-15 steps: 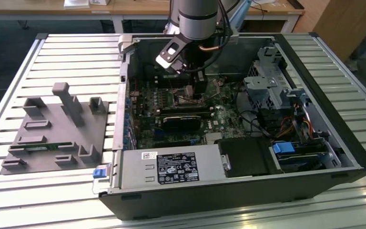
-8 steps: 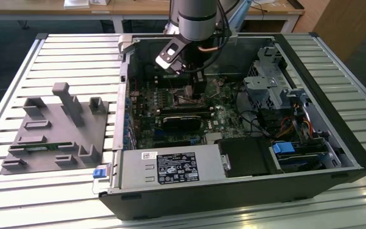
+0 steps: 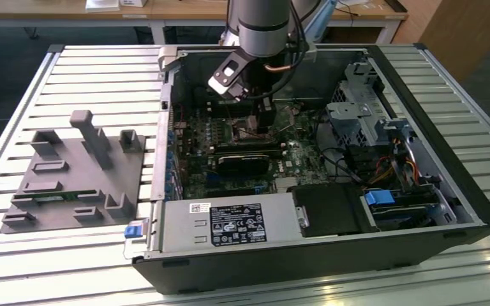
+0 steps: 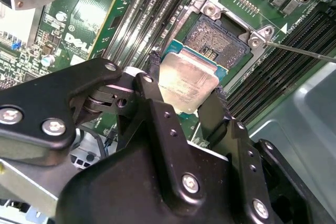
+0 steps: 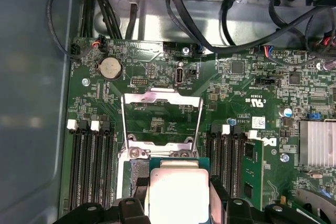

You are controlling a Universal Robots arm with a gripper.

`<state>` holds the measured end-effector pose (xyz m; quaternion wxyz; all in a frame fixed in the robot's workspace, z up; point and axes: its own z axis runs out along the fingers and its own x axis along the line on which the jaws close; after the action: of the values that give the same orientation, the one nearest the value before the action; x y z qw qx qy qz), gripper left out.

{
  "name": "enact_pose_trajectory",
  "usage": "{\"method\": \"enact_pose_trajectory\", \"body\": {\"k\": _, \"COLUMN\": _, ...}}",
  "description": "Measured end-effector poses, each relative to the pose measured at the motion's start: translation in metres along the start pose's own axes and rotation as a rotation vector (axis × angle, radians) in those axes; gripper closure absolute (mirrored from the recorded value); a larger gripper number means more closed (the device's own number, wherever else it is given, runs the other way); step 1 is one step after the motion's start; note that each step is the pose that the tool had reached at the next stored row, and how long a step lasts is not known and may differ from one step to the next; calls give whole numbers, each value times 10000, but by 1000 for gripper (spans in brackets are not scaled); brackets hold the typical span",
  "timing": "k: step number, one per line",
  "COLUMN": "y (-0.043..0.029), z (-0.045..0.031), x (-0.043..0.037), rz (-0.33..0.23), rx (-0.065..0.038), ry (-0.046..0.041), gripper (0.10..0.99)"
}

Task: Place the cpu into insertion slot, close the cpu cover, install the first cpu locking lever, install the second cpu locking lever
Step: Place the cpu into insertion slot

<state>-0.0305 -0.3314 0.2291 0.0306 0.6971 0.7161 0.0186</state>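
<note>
- Step in hand: number 1 of 4, placing the chip (my judgement; cover and levers look undone).
- The black 2-fingered gripper (image 4: 187, 80) is clamped on 2 opposite edges of the small flat square cpu with a silvery-beige metal top (image 4: 184, 90), which hangs at the edge of the square silver-rimmed insertion slot (image 4: 218, 43). Whether it touches that rim I cannot tell.
- Seating it would call for the chip to sit square and level over the socket, with no sliding across the contacts.
- The insertion slot looks bare inside, its dark contact field exposed.
- The thin silver windowed cpu cover (image 5: 161, 96) is swung back, clear of the socket.
- The open black computer case (image 3: 313, 261) holds the green motherboard (image 3: 202, 172), a grey white-labelled power supply box (image 3: 228, 223) and loose cables.
</note>
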Motion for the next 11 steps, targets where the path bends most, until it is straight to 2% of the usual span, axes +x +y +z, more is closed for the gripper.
{"method": "enact_pose_trajectory", "body": {"k": 11, "y": -5, "z": 71, "x": 20, "rz": 0, "rx": 25, "ry": -2, "gripper": 549}}
